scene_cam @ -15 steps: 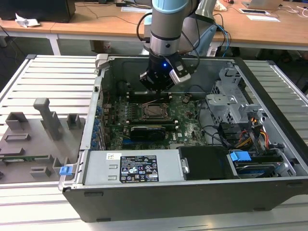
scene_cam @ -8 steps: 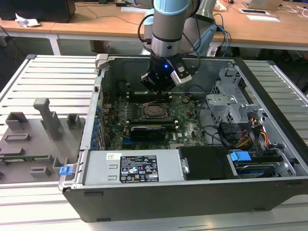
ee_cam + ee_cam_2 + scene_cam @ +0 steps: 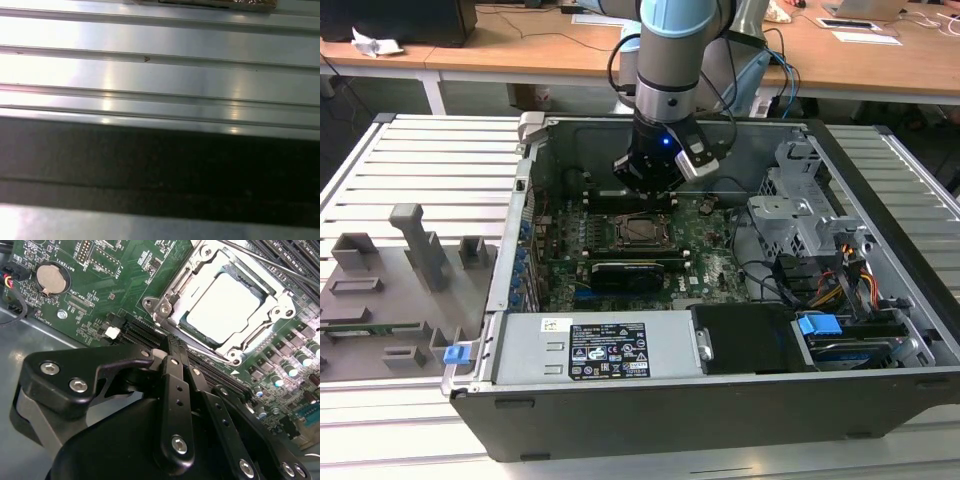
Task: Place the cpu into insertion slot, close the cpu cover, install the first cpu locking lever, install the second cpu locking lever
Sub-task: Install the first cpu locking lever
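Scene: open computer case (image 3: 620, 430) lying on a ribbed metal table (image 3: 420, 150); green circuit board (image 3: 710, 270) flat on the case floor.
Pincer: pincer (image 3: 645, 190) hangs above the board, just beyond the socket's far edge in the exterior view. In the second wrist view its black fingers (image 3: 172, 390) are pressed together with nothing between them: clenched, empty.
Cpu: cpu (image 3: 225, 307) lies flat in the insertion slot (image 3: 172, 315), silvery top showing bright through the frame opening.
Cover: cpu cover (image 3: 272, 302) looks folded down over the chip, its frame sitting around the bright square. In the exterior view the socket (image 3: 642, 230) reads as a closed square.
Levers: thin metal rods run along the socket sides; whether either is hooked home I cannot tell.
Step in hand: judged as the lever stage, with placing and covering seemingly done.
Next move calls for: a low, narrow push along the socket edge, fingertips staying shut and kept off the chip.
Edges: long black card (image 3: 635, 272) just beside the socket on the near side; black slots (image 3: 145, 332) between fingertips and socket.
Open room: drive cage (image 3: 800, 215) and cables on the exterior view's right are well apart; clear space straight above the socket.
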